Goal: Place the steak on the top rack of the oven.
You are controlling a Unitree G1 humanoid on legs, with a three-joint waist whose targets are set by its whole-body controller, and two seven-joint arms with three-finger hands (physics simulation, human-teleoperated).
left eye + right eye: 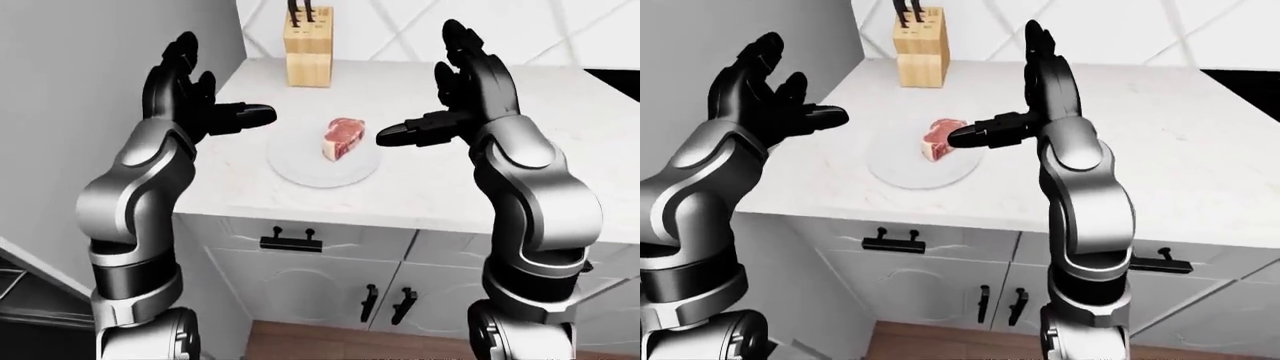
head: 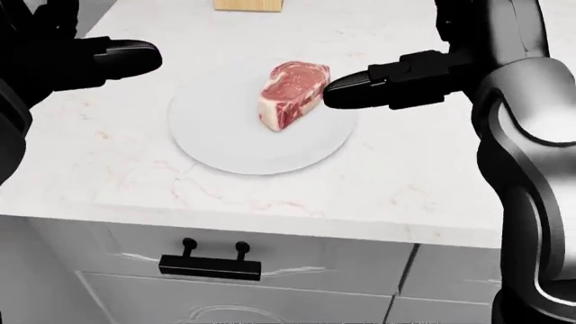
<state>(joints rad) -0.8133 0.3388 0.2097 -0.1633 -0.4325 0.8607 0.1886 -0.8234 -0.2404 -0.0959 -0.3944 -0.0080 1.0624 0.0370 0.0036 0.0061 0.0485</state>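
A raw red steak (image 2: 292, 94) with a white fat rim lies flat on a round white plate (image 2: 225, 145) on the marble counter. My right hand (image 1: 430, 90) is open, fingers spread upward, and its thumb tip (image 2: 335, 94) is in the air above and short of the steak. My left hand (image 1: 215, 86) is open too, raised left of the plate and well apart from it, with its thumb (image 2: 135, 57) pointing toward the steak. Neither hand holds anything. No oven shows.
A wooden knife block (image 1: 308, 56) stands at the counter's far side against the tiled wall. Below the counter edge are a drawer with a black handle (image 2: 210, 264) and cabinet doors. A grey panel (image 1: 80, 75) rises at the left, a dark surface (image 1: 1245, 79) at the far right.
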